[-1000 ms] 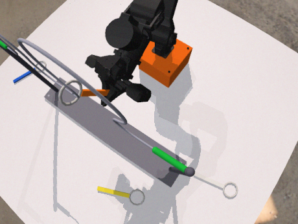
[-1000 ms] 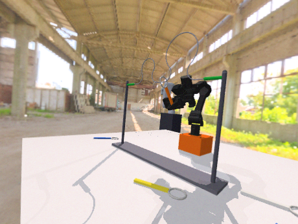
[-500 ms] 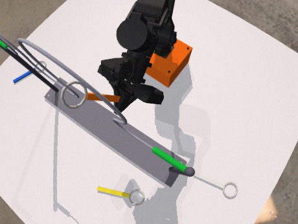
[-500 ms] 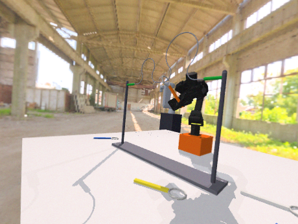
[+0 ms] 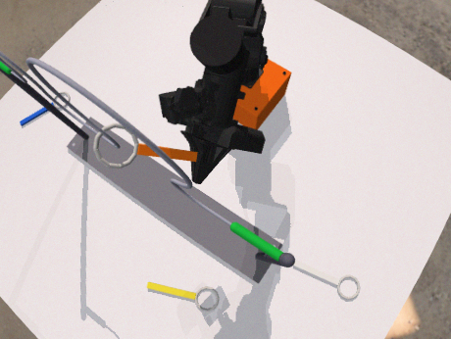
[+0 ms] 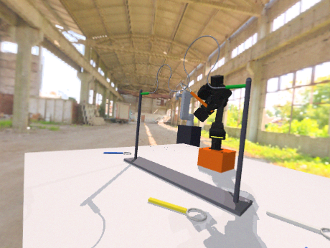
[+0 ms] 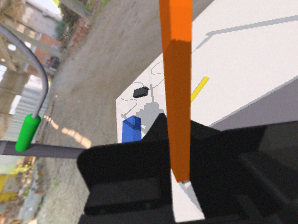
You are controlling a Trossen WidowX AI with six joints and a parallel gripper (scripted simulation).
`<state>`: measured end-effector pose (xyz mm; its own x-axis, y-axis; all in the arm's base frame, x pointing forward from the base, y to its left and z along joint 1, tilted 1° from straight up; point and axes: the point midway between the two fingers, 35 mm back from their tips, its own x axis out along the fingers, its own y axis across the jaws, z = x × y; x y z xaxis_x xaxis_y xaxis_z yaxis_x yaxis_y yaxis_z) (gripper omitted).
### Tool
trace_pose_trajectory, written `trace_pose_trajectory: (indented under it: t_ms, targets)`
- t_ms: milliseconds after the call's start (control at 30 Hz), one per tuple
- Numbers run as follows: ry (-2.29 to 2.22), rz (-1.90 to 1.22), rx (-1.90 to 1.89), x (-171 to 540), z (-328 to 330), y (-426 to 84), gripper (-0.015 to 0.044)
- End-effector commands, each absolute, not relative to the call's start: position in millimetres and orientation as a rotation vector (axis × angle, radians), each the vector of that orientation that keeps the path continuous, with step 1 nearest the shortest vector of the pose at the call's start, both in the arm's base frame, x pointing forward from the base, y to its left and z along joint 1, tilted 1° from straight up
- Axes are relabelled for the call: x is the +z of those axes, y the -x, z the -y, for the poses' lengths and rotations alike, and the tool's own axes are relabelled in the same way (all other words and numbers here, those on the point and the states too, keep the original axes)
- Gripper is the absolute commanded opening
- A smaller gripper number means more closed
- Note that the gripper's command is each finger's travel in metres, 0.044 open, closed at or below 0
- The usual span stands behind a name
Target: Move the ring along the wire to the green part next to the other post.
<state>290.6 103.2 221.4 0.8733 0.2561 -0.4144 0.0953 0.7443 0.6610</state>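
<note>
My gripper (image 5: 197, 171) (image 6: 206, 105) (image 7: 166, 117) is shut on the orange handle (image 5: 167, 153) (image 6: 198, 99) (image 7: 178, 85), high above the base plate (image 5: 162, 196) (image 6: 186, 180). The ring (image 5: 96, 145) is at the handle's far end, at the dip between the wire's two loops; the grey wire (image 5: 123, 105) (image 6: 184, 54) appears to run through it. Contact between them cannot be told. One green part (image 5: 257, 241) (image 6: 235, 86) is at the near post (image 5: 287, 260) (image 6: 242, 143), the other (image 5: 4, 67) (image 6: 145, 93) at the far post (image 6: 138, 125). The ring is outside the wrist view.
The wire's large loop rises close beside my gripper. A yellow-handled ring (image 5: 172, 290) (image 6: 168, 205), a white-handled ring (image 5: 316, 273) (image 6: 294, 222) and a blue-handled ring (image 5: 36, 115) (image 6: 114, 153) lie on the table. My orange base block (image 5: 265, 93) (image 6: 216, 159) stands behind the base plate.
</note>
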Motion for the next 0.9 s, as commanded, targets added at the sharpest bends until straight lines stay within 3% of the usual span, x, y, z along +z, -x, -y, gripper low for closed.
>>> trace_pose_trajectory:
  t_ms: [0,867]
  targets:
    - [-0.837,-0.511,0.131,235.0,-115.7,-290.2,-0.015]
    - [-1.349,-0.489,0.285,307.6,-147.1,-288.0,-0.015]
